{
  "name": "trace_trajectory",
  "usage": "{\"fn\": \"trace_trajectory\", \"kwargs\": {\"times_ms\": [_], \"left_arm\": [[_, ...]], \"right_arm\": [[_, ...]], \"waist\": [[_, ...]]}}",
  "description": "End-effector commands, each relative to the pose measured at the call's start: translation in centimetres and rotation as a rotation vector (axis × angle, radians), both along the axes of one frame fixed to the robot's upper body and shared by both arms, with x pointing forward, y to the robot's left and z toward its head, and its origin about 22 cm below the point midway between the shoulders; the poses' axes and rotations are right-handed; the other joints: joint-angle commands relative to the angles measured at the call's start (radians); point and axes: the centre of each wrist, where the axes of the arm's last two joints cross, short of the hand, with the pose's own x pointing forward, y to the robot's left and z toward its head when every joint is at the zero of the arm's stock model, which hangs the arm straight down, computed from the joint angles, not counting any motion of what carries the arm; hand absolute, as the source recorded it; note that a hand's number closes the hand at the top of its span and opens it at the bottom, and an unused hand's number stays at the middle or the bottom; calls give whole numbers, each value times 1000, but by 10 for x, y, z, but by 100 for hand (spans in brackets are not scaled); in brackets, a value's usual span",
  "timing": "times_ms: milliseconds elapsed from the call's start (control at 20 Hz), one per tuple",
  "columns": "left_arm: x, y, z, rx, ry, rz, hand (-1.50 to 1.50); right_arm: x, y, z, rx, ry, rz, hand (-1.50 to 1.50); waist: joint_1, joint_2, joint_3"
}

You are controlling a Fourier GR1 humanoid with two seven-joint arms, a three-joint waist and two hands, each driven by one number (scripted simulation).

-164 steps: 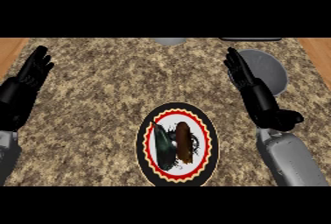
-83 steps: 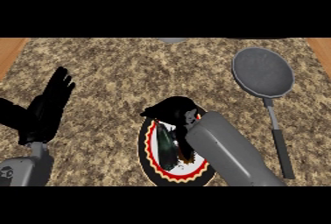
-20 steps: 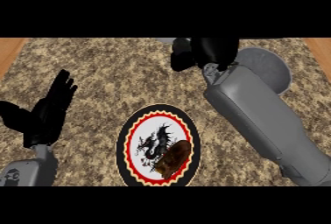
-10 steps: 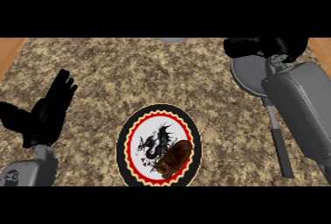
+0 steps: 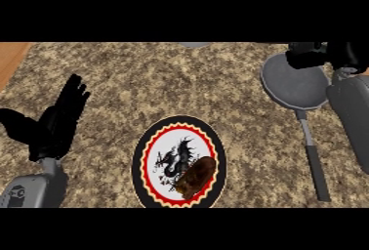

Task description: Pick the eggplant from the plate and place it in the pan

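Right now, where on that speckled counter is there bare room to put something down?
The widest bare patch lies between the round dragon-patterned plate and the grey frying pan, running up to the counter's far edge. Another strip lies between the plate and the pan's handle. The upper right is crowded: the black right hand hangs at the pan's rim.

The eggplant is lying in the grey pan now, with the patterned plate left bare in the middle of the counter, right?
Not quite. In the head view the eggplant is off the patterned plate, but a bread roll is still there, at its lower right side. The grey pan, up at the right of the counter, holds nothing that shows.
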Motion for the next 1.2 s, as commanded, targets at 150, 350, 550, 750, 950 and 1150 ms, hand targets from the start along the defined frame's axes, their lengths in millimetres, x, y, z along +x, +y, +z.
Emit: {"fn": "trace_trajectory", "kwargs": {"times_ms": [150, 350, 550, 750, 950, 1150], "left_arm": [[0, 17, -1, -1, 0, -9, 0], [9, -5, -5, -1, -1, -31, 0], [3, -3, 6, 12, -15, -16, 0], [4, -12, 2, -21, -11, -35, 0], [0, -9, -14, 16, -20, -18, 0], [-1, -3, 1, 6, -12, -25, 0]], "right_arm": [[2, -43, -56, 37, 56, 70, 150], [11, -41, -73, 0, 98, 29, 150], [5, -58, -83, 202, 181, -132, -150], [-2, -74, -93, 252, 243, -83, -150], [-10, -84, -103, 303, 178, -52, -150], [-8, -74, -104, 432, -3, -8, -150]], "waist": [[10, 5, 0], [25, 12, 1], [31, 12, 2], [36, 16, 3], [35, 18, 3], [22, 7, 3]]}}
